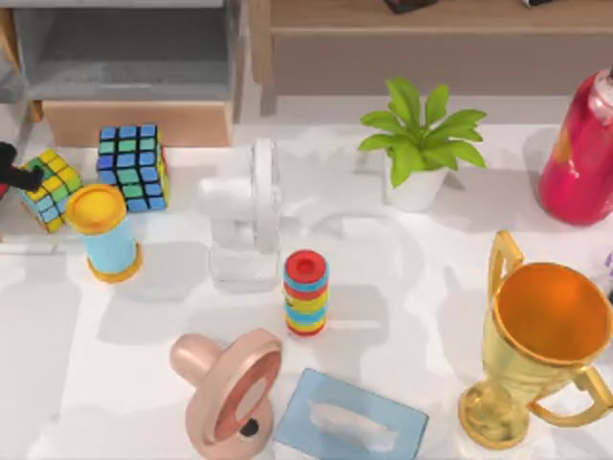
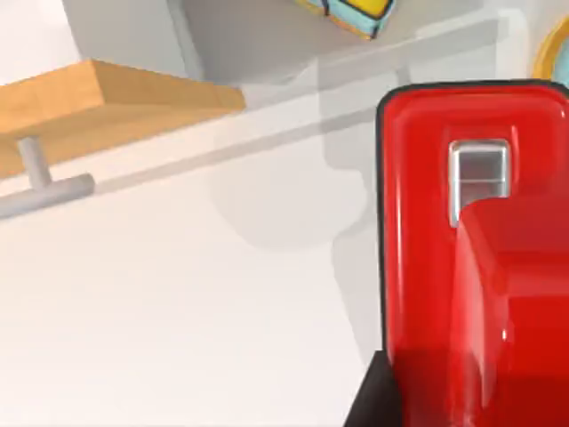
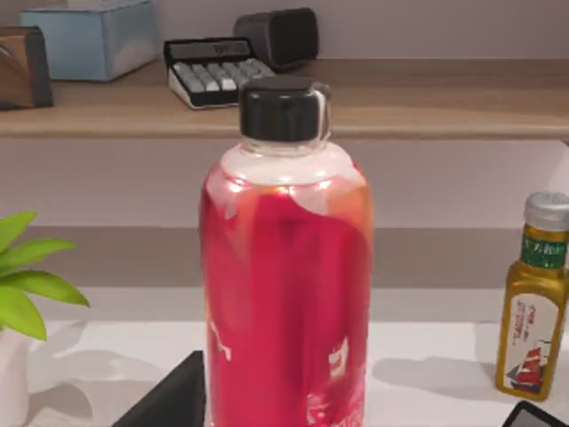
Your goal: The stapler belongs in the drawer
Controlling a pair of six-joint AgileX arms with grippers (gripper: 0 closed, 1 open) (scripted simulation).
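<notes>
So the left gripper [image 1: 11,175] sits at the table's left edge, apparently holding the stapler [image 2: 471,258], though the grip itself is hidden. The open drawer [image 1: 134,120] is just beyond, nearest this arm.

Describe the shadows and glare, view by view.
Top view: soft grey shadows beside the plant and trophy. Left wrist view: glossy streaks on the stapler, faint shadow on the table. Right wrist view: highlights on the bottle.
</notes>
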